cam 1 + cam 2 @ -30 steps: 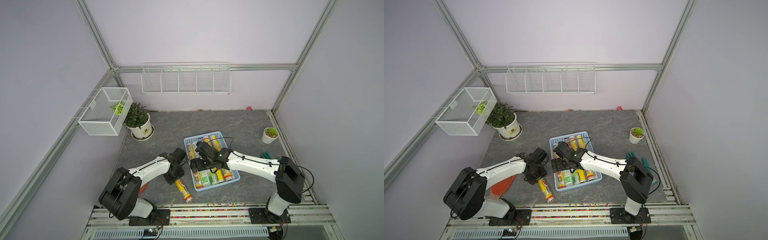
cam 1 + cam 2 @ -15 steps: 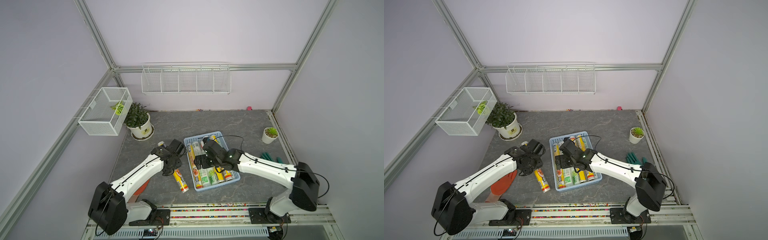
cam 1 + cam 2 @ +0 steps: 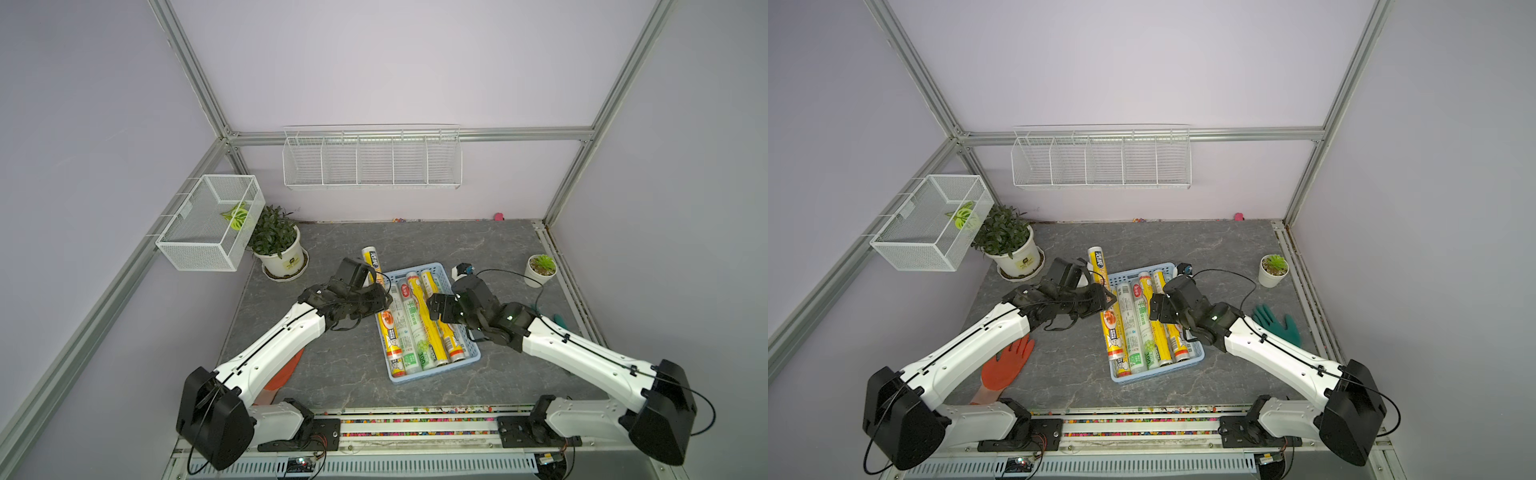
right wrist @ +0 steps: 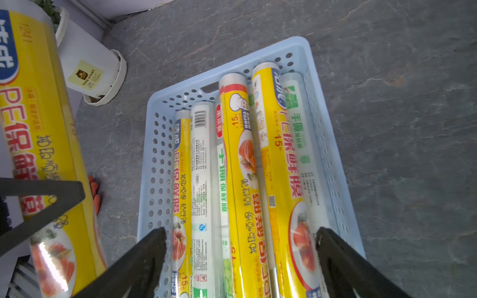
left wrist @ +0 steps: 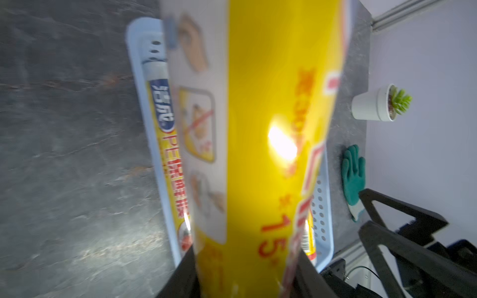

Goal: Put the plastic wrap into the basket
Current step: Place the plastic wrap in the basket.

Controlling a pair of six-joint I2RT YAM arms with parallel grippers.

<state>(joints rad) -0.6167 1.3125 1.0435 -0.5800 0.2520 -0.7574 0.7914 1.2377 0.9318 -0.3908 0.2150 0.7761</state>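
In both top views your left gripper [image 3: 380, 293] is clamping a yellow roll [image 3: 371, 259] over the basket's [image 3: 436, 370] left edge, overhanging its far rim. In the left wrist view it is riding above packed rolls [image 5: 167, 144] (little room), so it may be catching the rim; in the right wrist view your right gripper [image 4: 240, 240] is hanging wide, empty, crowding the drop.

High over the front rail [image 3: 415, 420], both top views look down toward the back wall [image 3: 374, 62], far off, and share nearly the whole desk [image 3: 340, 365] [image 3: 1067, 365]. Left wrist camera sits right behind its jaws, so close the yellow roll [image 5: 258, 116] between them blurs, basket [image 5: 320, 206] beyond. Right wrist camera looks out between its own jaws, near, down into that same basket [image 4: 160, 154], the roll [image 4: 38, 129] off beside them.
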